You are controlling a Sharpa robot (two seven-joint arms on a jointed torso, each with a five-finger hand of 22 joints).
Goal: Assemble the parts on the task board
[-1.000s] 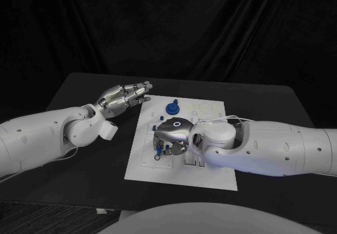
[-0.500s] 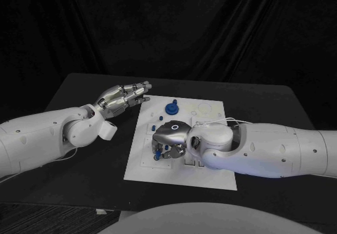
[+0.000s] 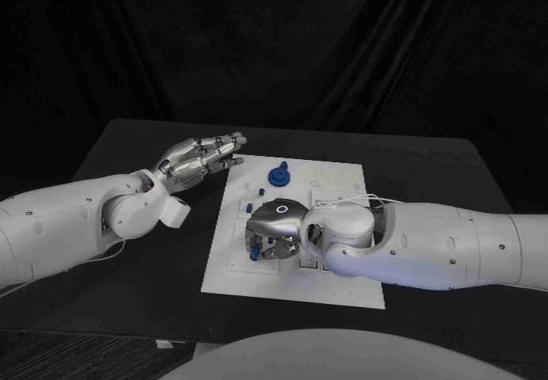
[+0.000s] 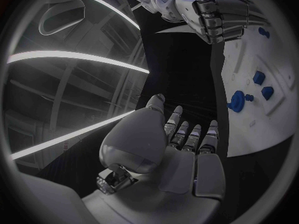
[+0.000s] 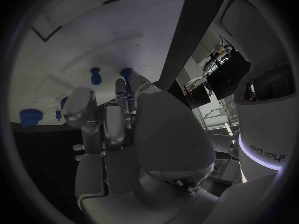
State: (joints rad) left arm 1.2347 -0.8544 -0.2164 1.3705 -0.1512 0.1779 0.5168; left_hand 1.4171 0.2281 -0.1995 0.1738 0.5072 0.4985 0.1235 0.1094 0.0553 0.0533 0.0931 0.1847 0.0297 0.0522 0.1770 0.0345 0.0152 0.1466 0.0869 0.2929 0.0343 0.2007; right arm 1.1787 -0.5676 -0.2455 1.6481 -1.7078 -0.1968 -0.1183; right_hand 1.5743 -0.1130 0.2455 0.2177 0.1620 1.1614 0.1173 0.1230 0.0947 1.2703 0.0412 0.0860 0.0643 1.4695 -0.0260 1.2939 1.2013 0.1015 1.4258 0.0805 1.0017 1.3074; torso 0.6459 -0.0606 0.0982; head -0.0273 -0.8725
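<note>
The white task board lies in the middle of the table. A large blue knob stands near its far left corner, with small blue parts beside it. My right hand hangs over the board's left half with its fingers curled down. Blue parts show at its fingertips; whether one is pinched is unclear. In the right wrist view a fingertip lies next to a blue part. My left hand hovers off the board's far left corner, fingers straight and holding nothing.
The black table extends bare to the left of the board. In the left wrist view the board with its blue knob lies beyond my left hand, and my right hand is farther off.
My right hand has slid a little toward the near left part of the board, fingers still curled down. The left hand has not moved.
</note>
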